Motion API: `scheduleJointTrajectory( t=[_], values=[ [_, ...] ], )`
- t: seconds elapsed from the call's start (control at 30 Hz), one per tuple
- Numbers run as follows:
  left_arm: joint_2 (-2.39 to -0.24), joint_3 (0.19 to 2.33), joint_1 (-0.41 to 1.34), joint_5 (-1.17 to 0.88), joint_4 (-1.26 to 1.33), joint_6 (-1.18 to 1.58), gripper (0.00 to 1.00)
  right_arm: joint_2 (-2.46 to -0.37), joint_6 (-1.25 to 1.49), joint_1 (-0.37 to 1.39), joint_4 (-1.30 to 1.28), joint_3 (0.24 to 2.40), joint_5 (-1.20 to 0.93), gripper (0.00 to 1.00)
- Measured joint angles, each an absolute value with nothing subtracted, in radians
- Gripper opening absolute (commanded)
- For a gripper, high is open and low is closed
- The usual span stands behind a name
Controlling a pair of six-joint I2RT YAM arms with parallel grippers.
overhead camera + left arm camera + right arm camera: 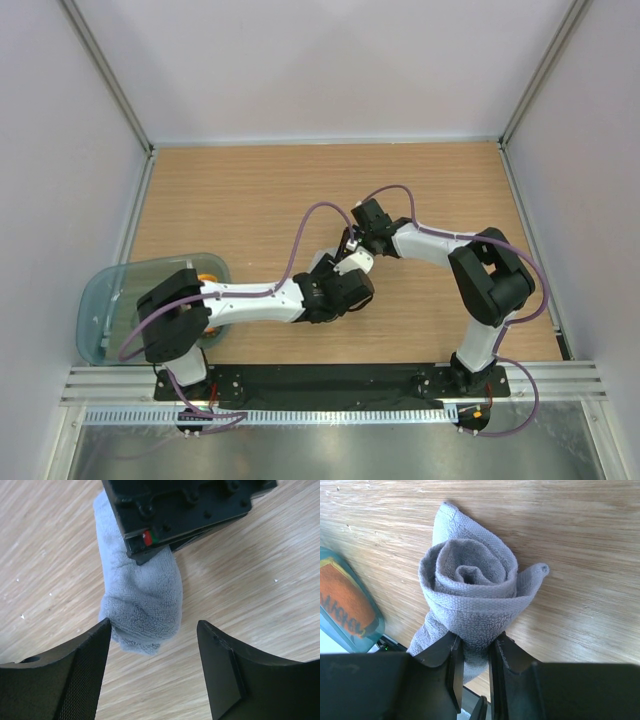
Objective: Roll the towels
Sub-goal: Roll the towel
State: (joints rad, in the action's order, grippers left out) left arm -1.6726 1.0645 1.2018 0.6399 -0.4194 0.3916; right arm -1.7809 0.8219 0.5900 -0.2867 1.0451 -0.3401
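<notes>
Our right gripper (474, 651) pinches the rolled grey towel (470, 585) on the table (580, 540), probably so its spiral cannot unwind. Our left gripper (152, 630) stands spread at 1 end. Only the right wrist view shows the spiral, and it also shows the orange towel (342, 602) lying in the tub (374, 626).

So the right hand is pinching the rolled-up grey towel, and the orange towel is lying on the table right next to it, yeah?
Not quite. The right hand does pinch the rolled-up grey towel, but the orange towel is not lying out beside it. It sits inside the teal tub, off to one side. The right wrist view shows this.
</notes>
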Motion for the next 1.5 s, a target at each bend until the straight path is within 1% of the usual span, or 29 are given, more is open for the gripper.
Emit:
scheduleJointTrajectory(
  t=[0.27,0.43,0.5,0.6,0.63,0.7,0.73,0.83,0.9,0.93,1.03,1.07,1.1,1.13,1.17,1.2,1.27,1.33,1.37,1.47,1.5],
  values=[
    [-1.674,1.092,1.245,0.73,-0.439,0.377,0.7,-1.781,0.821,0.593,-0.299,1.046,-0.349,0.07],
    [-1.675,1.092,1.258,0.741,-0.44,0.377,0.68,-1.781,0.818,0.594,-0.309,1.051,-0.352,0.07],
    [-1.686,1.091,1.258,0.738,-0.432,0.376,0.67,-1.781,0.818,0.594,-0.31,1.051,-0.353,0.07],
    [-1.716,1.082,1.249,0.723,-0.41,0.377,0.62,-1.781,0.818,0.594,-0.313,1.051,-0.356,0.07],
    [-1.726,1.076,1.243,0.712,-0.4,0.377,0.62,-1.781,0.818,0.594,-0.313,1.051,-0.356,0.07],
    [-1.745,1.054,1.22,0.678,-0.374,0.379,0.57,-1.781,0.818,0.594,-0.315,1.051,-0.359,0.07],
    [-1.752,1.041,1.203,0.661,-0.362,0.379,0.5,-1.781,0.818,0.594,-0.315,1.051,-0.36,0.07],
    [-1.757,1.011,1.155,0.624,-0.328,0.382,0.45,-1.781,0.818,0.594,-0.312,1.051,-0.363,0.07],
    [-1.752,0.996,1.135,0.603,-0.297,0.382,0.39,-1.781,0.818,0.594,-0.306,1.053,-0.362,0.07],
    [-1.745,0.984,1.129,0.593,-0.279,0.381,0.34,-1.781,0.818,0.593,-0.305,1.054,-0.362,0.07],
    [-1.699,0.931,1.1,0.538,-0.222,0.387,0.28,-1.786,0.818,0.593,-0.301,1.056,-0.369,0.08],
    [-1.68,0.911,1.084,0.508,-0.202,0.392,0.27,-1.789,0.818,0.593,-0.298,1.058,-0.372,0.17],
    [-1.658,0.888,1.061,0.466,-0.177,0.398,0.24,-1.792,0.818,0.593,-0.297,1.061,-0.374,0.24],
    [-1.645,0.874,1.045,0.44,-0.163,0.406,0.23,-1.794,0.818,0.593,-0.296,1.064,-0.376,0.32],
    [-1.628,0.858,1.024,0.402,-0.145,0.412,0.23,-1.796,0.817,0.593,-0.299,1.07,-0.377,0.49],
    [-1.614,0.845,1.003,0.365,-0.131,0.419,0.22,-1.798,0.819,0.593,-0.302,1.075,-0.379,0.55],
    [-1.597,0.829,0.965,0.306,-0.114,0.435,0.22,-1.798,0.806,0.593,-0.317,1.089,-0.38,0.65],
    [-1.589,0.824,0.932,0.255,-0.102,0.448,0.22,-1.798,0.795,0.593,-0.339,1.108,-0.38,0.69],
    [-1.588,0.823,0.918,0.231,-0.099,0.456,0.22,-1.798,0.791,0.593,-0.35,1.119,-0.377,0.73],
    [-1.575,0.82,0.891,0.178,-0.094,0.475,0.21,-1.797,0.779,0.582,-0.384,1.15,-0.364,0.79],
    [-1.575,0.82,0.881,0.16,-0.094,0.484,0.22,-1.795,0.775,0.579,-0.392,1.161,-0.363,0.79]
  ],
)
